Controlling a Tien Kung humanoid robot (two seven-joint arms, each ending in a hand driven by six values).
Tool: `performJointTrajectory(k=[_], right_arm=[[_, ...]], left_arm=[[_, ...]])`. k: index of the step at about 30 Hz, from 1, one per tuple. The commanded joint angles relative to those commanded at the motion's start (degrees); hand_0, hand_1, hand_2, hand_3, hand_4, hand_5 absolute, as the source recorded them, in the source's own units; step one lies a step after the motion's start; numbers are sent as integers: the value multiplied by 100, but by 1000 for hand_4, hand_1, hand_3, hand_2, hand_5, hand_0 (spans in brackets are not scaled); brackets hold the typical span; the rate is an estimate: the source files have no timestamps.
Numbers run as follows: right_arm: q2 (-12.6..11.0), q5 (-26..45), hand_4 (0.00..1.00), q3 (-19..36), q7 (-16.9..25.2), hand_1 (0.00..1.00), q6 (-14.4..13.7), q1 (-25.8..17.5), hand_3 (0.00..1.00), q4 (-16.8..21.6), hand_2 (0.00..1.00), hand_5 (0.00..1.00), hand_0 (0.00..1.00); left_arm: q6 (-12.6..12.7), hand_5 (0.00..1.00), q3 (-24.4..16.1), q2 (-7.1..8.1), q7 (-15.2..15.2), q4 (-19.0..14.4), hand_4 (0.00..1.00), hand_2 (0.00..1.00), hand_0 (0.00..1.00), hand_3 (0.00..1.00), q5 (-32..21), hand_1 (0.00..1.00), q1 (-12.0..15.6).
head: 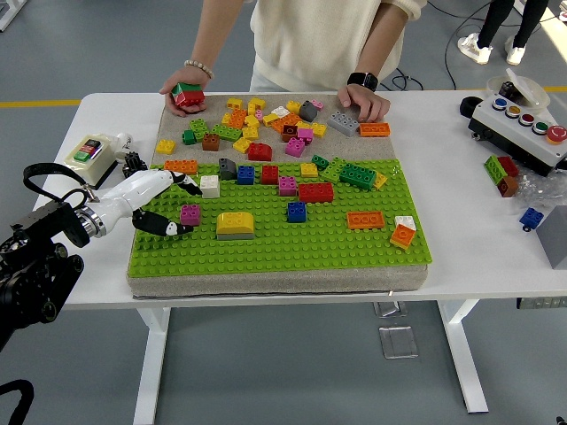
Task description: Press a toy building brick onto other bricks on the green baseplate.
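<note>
One hand is at work: the robot's left hand (159, 202) reaches in from the left over the green baseplate (266, 243), thumb and fingers spread wide around nothing, the magenta brick (190, 214) just beside its thumb tip and the white brick (210, 186) near its upper fingers. Judged from this, a closing grasp could nudge the magenta brick sideways or catch only a corner, since it sits studded to the plate. Further right, the yellow brick (235, 225) stands close enough to be knocked. At the far side, the person's hand (182, 88) rests on a red-green brick (189, 95).
</note>
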Motion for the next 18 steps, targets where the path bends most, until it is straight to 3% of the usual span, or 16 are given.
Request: performJointTrajectory(k=[18], right_arm=[[0, -5, 914, -2, -7, 654, 12, 6, 588, 0, 706, 496, 737]], left_arm=[[77, 133, 95, -79, 22, 228, 820, 614, 797, 584, 0, 713, -115]])
